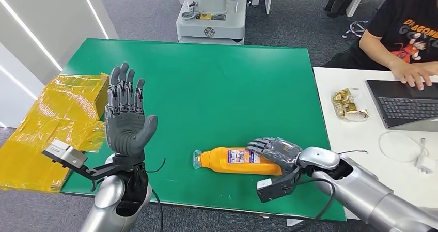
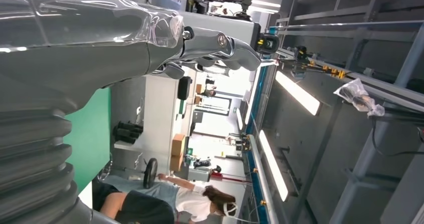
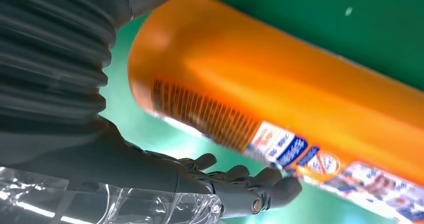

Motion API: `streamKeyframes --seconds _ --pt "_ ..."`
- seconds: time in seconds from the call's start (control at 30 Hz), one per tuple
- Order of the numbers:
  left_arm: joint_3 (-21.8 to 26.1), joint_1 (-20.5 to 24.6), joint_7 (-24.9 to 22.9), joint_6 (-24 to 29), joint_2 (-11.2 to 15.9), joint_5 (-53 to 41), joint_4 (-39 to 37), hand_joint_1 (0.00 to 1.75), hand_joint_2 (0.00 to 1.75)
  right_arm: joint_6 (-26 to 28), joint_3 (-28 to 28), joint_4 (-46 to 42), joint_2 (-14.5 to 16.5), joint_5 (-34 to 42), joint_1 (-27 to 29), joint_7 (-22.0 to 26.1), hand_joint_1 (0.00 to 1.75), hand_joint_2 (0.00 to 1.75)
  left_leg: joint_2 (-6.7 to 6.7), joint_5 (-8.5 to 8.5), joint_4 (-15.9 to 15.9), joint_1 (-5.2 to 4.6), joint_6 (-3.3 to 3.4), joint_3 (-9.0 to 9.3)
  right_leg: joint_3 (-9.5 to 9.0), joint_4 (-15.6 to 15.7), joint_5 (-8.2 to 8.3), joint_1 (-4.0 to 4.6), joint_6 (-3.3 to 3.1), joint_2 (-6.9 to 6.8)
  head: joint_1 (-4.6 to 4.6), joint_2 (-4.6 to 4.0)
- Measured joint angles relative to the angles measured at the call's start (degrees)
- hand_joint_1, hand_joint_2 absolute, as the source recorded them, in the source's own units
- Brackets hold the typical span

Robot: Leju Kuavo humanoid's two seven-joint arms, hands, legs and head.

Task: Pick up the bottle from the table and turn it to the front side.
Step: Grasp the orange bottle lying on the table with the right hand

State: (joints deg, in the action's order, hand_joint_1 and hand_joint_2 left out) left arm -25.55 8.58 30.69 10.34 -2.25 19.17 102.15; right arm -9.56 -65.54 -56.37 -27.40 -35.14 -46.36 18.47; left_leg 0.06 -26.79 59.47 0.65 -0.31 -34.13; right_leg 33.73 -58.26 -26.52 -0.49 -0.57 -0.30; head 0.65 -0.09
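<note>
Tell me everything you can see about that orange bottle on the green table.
The orange bottle lies on its side on the green table, near the front edge, its clear cap end toward the robot's left. It looks like plastic and carries a white, blue and red label with a barcode. The right robot hand lies over its base end, fingers draped across the label.

The bench [image 1: 206, 87] is plain green. On it, the bottle [image 1: 232, 160] is orange with a clear cap end and a white label printed in blue and red; a black barcode runs on orange in the right wrist view. Both the left robot hand [image 1: 125, 116] and the right robot hand [image 1: 275, 152] are dark grey on silver arms. Yellow plastic wrap [image 1: 49, 126] is translucent. The side table [image 1: 361, 139] is white.
</note>
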Motion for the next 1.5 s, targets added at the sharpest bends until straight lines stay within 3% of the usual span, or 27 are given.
streamKeyframes --seconds 0.5,0.53,0.63,0.67,0.7,1.17,1.33,1.5 --pt "0.0 0.51 -0.7 -0.28 -0.08 0.17 -0.3 0.0 1.75 -0.14 5.27 0.43 -0.07 -0.3 4.94 -0.82 0.0 1.75 0.01 0.0 0.01 0.0 0.0 0.02 0.0 0.0 0.0 0.0 0.0 0.01 -0.01 0.0" --pt "-0.01 0.5 -0.77 -0.33 -0.14 0.17 -0.3 0.0 1.75 -0.07 5.57 0.45 -0.07 -0.31 5.35 -0.86 0.17 1.75 0.01 0.0 0.01 0.0 0.0 0.02 0.0 0.0 0.0 0.0 0.0 0.02 -0.01 0.0" --pt "-0.01 0.49 -0.86 -0.52 -0.29 0.1 -0.3 0.0 1.75 -0.01 6.3 0.46 -0.09 -0.41 6.31 -1.28 1.4 1.75 0.01 0.0 0.01 0.0 0.0 0.02 0.0 0.0 0.0 0.0 0.0 0.03 0.0 0.0" --pt "0.0 0.49 -0.86 -0.59 -0.31 0.06 -0.3 0.0 1.75 -0.01 6.49 0.45 -0.1 -0.46 6.53 -1.47 1.66 1.75 0.02 0.0 0.01 0.0 0.0 0.02 0.0 0.0 0.0 0.0 0.0 0.03 0.01 0.0" --pt "0.0 0.48 -0.86 -0.65 -0.32 0.03 -0.3 0.0 1.75 -0.02 6.68 0.45 -0.1 -0.5 6.71 -1.6 1.71 1.75 0.02 0.0 0.01 0.0 0.0 0.02 -0.01 0.0 0.0 0.0 0.0 0.03 0.0 0.0" --pt "0.0 0.32 -0.86 -0.64 -0.52 -0.08 -0.3 0.0 1.75 1.25 8.1 0.36 -0.1 -0.96 7.53 -1.42 1.75 1.75 0.01 0.0 0.01 0.0 0.0 0.03 -0.04 0.0 0.01 0.0 0.0 0.01 0.01 0.0" --pt "0.0 -0.05 -0.86 -0.1 -0.52 -0.51 -0.29 0.0 1.75 6.08 10.14 -0.34 -0.03 -2.76 9.24 -2.5 1.75 1.75 -0.02 0.0 0.01 0.0 0.0 -0.02 -0.04 0.0 0.0 0.0 0.0 -0.01 0.01 0.0" --pt "0.0 -1.15 -0.82 0.58 -0.46 -1.1 -0.24 0.0 1.75 15.21 15.71 -3.31 0.38 -2.16 12.83 -5.73 1.75 1.75 -0.02 0.0 0.0 0.0 0.0 -0.03 -0.02 -0.01 -0.01 0.0 0.01 -0.02 0.0 0.0"
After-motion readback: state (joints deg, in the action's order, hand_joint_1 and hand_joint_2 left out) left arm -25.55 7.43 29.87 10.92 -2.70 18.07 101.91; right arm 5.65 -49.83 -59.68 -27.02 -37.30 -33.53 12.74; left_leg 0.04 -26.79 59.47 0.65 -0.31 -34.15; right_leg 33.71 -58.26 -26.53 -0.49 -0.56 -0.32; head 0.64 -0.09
